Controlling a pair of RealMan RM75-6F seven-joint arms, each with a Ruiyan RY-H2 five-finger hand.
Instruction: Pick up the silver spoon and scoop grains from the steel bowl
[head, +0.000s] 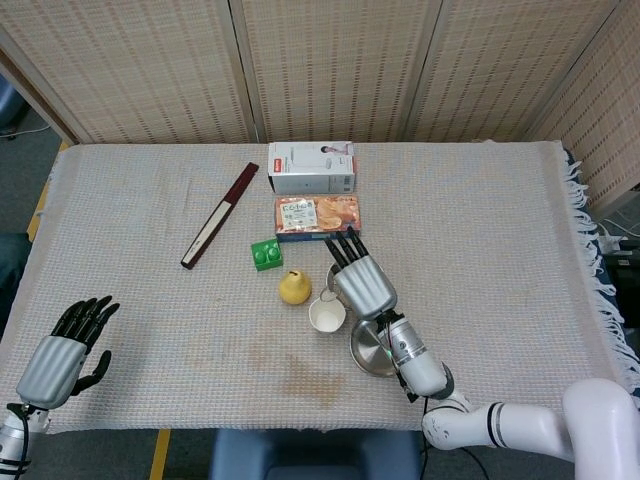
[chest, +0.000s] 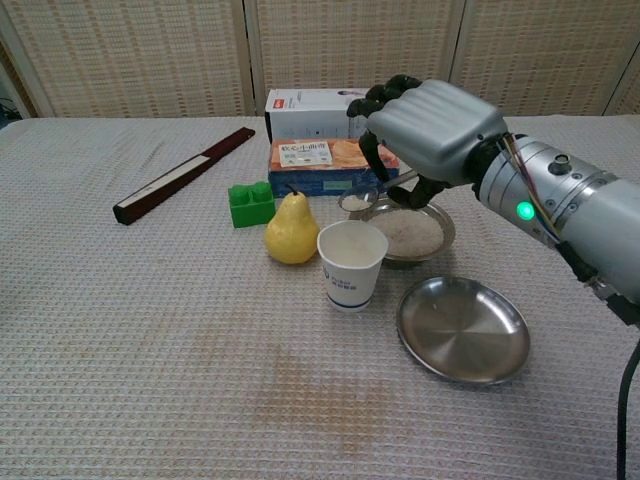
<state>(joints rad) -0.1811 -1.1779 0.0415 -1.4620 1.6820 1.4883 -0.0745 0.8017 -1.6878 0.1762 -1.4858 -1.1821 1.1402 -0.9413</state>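
One loaded scoop hung in the balance. My left hand (head: 62, 352) lay idle at the worktop's (chest: 150, 330) near left edge, fingers apart and holding nothing. Past the pear (chest: 291, 231) and paper cup (chest: 351, 264), the silver spoon (chest: 362, 200) rode level with grains in its bowl, above the steel bowl's (chest: 408, 233) left rim, its handle clamped in my right hand's (chest: 432, 130) fingers. I judged the wrist had to stay flat, the carry slow, or grains would spill.

Steel bowl (head: 333, 273) mostly behind right hand (head: 362, 284)
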